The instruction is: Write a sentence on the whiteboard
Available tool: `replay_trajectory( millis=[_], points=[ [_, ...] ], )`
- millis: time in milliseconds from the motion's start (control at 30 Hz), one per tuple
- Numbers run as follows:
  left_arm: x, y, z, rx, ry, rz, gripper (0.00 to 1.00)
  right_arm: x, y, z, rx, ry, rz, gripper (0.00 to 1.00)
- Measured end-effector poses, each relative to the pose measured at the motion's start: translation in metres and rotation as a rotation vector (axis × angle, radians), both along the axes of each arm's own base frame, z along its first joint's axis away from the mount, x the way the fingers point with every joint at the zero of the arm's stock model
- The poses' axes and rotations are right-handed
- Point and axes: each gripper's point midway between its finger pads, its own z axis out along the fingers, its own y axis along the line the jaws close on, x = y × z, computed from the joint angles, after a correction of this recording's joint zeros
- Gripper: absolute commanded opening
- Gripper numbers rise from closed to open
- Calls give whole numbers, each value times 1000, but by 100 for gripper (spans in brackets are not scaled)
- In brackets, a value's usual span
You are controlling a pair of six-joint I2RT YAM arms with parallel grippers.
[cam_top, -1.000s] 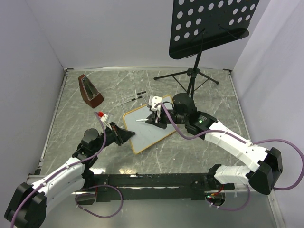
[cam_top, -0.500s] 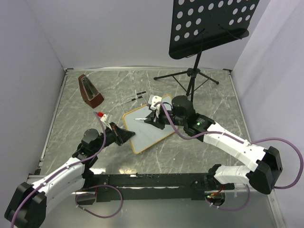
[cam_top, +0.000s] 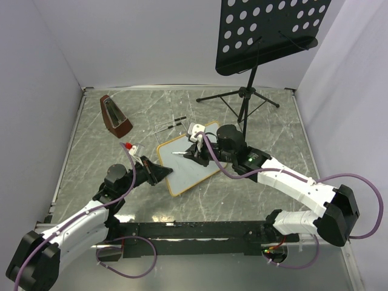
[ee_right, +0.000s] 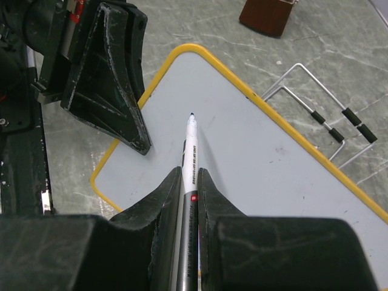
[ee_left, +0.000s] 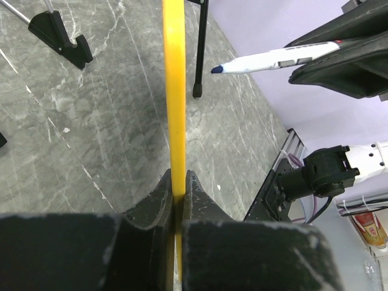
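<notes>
The whiteboard [cam_top: 193,165] lies tilted mid-table, its surface blank; no sentence shows on it. My left gripper [cam_top: 162,173] is shut on the board's left edge, seen edge-on as a yellow strip [ee_left: 174,91] between my jaws [ee_left: 179,182]. My right gripper [cam_top: 195,151] is shut on a white marker [ee_right: 190,145], uncapped, with its blue tip over the board's upper left part [ee_right: 267,151]. In the left wrist view the marker [ee_left: 273,59] appears a little off the board surface.
A brown metronome [cam_top: 115,116] stands at the back left. A black music stand [cam_top: 267,30] rises at the back right, its tripod legs [cam_top: 242,97] behind the board. A wire easel [cam_top: 171,123] lies just past the board. A small red-and-white part of my left gripper shows left of it.
My right gripper has shifted slightly left and down with the marker, toward the board's upper left. The left gripper and board have not moved.
</notes>
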Motion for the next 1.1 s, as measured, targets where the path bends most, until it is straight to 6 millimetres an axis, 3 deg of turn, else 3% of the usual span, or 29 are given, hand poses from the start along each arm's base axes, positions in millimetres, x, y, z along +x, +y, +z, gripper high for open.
replay_trajectory(
  millis=[1100],
  points=[
    [1, 0, -5, 15, -10, -2, 1, -2, 3, -4, 3, 15, -10, 0]
  ],
)
